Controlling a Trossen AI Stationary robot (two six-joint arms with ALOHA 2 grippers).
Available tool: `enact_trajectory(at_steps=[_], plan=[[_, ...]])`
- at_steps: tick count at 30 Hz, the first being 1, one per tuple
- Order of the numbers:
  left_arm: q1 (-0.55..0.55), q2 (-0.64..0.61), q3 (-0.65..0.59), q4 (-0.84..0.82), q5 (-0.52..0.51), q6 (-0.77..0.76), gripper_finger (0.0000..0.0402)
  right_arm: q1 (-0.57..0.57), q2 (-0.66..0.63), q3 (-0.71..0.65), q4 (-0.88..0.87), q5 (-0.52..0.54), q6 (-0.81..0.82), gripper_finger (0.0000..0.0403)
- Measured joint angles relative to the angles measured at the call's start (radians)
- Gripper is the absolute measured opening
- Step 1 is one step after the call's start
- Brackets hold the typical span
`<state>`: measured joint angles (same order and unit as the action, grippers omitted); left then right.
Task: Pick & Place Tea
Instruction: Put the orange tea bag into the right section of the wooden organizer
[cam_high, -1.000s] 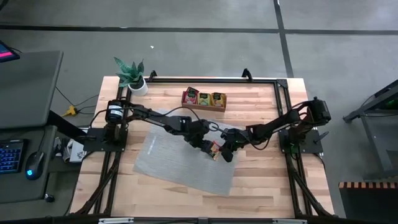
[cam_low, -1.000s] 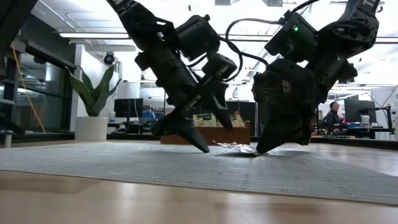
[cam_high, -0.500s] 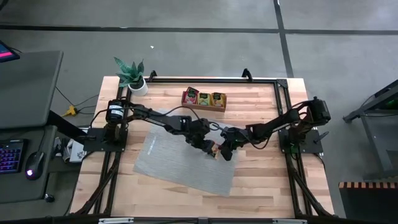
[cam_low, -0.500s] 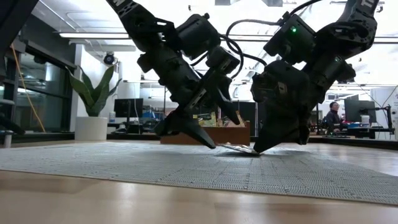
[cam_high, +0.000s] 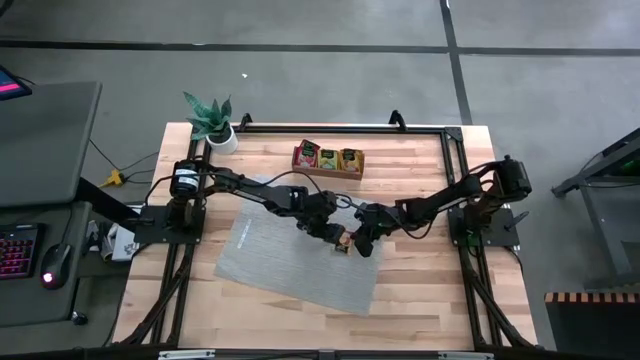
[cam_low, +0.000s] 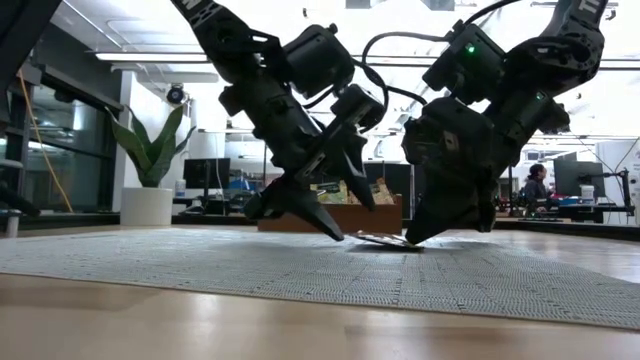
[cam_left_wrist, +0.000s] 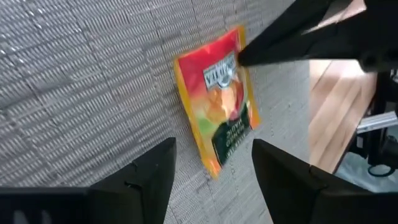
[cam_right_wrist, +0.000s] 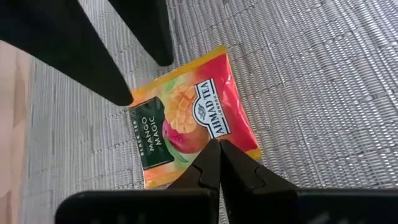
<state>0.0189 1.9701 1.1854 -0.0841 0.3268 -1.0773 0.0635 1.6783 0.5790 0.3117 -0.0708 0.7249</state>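
Observation:
One tea sachet (cam_right_wrist: 186, 134), orange and red with a dark green label patch, lies flat on the grey woven mat (cam_high: 290, 265) near the mat's right end. My right gripper (cam_right_wrist: 219, 155) is shut, with its tips on the sachet's red end. My left gripper (cam_left_wrist: 214, 177) comes from the table's left and is open. Its two fingers stand on either side of the sachet's label end (cam_left_wrist: 230, 140). More tea sachets sit upright in the wooden tray (cam_high: 328, 159) at the far edge. My right gripper presses its shut fingertips (cam_right_wrist: 211, 152) down on the sachet's red end, close to the edge (cam_right_wrist: 239, 140). The fingers slant down from the table's right. The sachet lies on the mat under them. My left gripper: I cannot tell whether its fingertips (cam_right_wrist: 124, 96) touch the sachet's label end.
A potted plant (cam_high: 212, 122) stands at the far left corner. The wooden tray stands beyond the mat, near the far rail (cam_high: 340, 127). Bare wood shows around the mat on the near and right sides. A person (cam_low: 537, 187) sits far off in the room.
My left gripper's fingers have drawn a little closer together around the sachet. Both arms have kept their places, and the sachet stays pinned on the mat.

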Motion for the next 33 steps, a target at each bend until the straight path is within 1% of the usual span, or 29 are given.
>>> enact_trajectory(at_steps=[4,7,10,13,21,23,25,27,31,33], plan=[[0.0,0.0,0.0,0.002,-0.004,-0.001,0.0209,0.0,0.033,0.002,0.034,-0.015,0.046,0.0],[-0.007,0.0,0.0,-0.001,-0.003,-0.002,0.0209,0.014,0.071,0.005,0.097,-0.023,0.081,0.0],[-0.015,0.0,0.001,-0.01,-0.002,-0.004,0.0209,0.035,0.096,0.005,0.144,-0.008,0.088,0.0],[-0.016,0.0,0.001,-0.041,0.0,-0.006,0.0209,0.05,0.1,0.005,0.152,0.022,0.094,0.0],[-0.027,-0.002,0.002,-0.068,0.0,-0.016,0.0208,0.045,0.101,0.004,0.154,0.02,0.1,0.0],[-0.027,-0.002,0.002,-0.07,0.008,-0.027,0.0202,0.044,0.102,0.004,0.154,0.019,0.102,0.0],[-0.027,-0.002,0.002,-0.076,0.018,-0.03,0.0184,0.041,0.102,0.004,0.154,0.018,0.105,0.0],[-0.027,-0.001,0.002,-0.082,0.033,-0.031,0.0158,0.041,0.102,0.003,0.157,0.019,0.106,0.0],[-0.028,-0.001,0.002,-0.074,0.074,-0.032,0.0093,0.041,0.103,0.003,0.166,0.03,0.114,0.0],[-0.03,-0.001,0.002,-0.072,0.076,-0.032,0.0061,0.041,0.103,0.001,0.172,0.032,0.116,0.0]])
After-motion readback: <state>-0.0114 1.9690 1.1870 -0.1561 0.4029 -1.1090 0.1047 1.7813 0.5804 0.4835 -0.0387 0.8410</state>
